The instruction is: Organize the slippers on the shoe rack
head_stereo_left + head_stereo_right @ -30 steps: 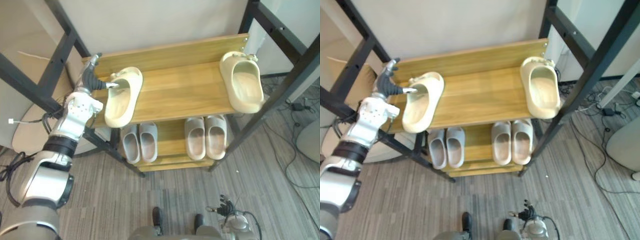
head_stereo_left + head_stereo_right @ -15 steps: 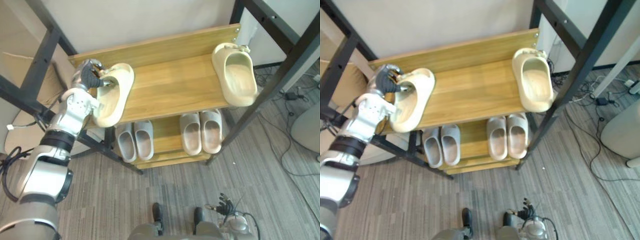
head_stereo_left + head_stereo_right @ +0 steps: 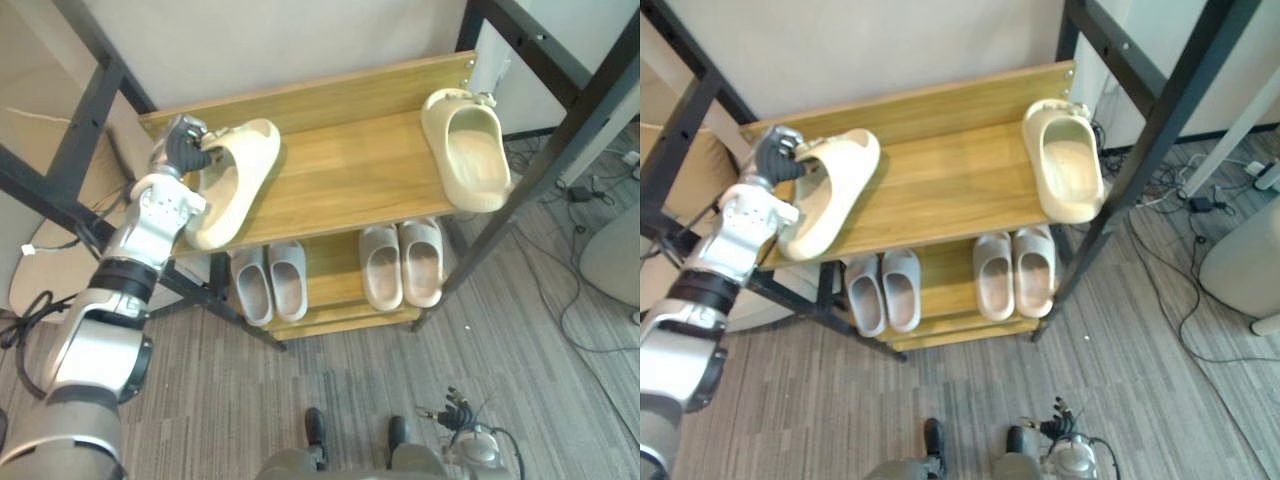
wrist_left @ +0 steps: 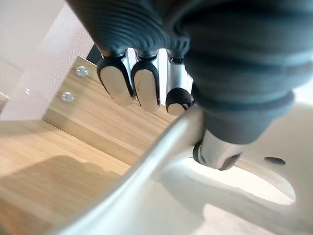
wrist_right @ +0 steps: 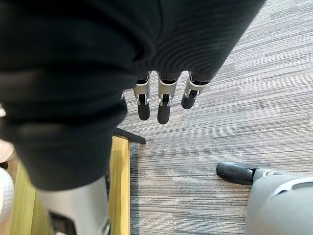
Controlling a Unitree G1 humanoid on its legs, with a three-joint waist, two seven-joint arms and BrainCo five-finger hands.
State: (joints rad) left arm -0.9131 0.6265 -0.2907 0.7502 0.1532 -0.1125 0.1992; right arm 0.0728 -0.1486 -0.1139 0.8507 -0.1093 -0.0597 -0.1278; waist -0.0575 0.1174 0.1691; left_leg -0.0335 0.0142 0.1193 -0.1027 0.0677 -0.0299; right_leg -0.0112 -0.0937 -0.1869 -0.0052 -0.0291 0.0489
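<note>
Upper left, the left hand [image 3: 181,152] pinches the rim of the cream slipper [image 3: 233,186]; a slack pinch could drop it off the top shelf [image 3: 345,175].

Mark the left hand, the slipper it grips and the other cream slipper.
left hand [image 3: 182,150], left eye view, back.
gripped slipper [image 3: 224,196], left eye view, middle.
other cream slipper [image 3: 472,162], left eye view, footbed.

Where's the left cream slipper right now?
In the eye views the cream slipper lies angled at the left end of the top shelf, its rim pinched in the left hand; the other cream slipper sits at the right end.
</note>
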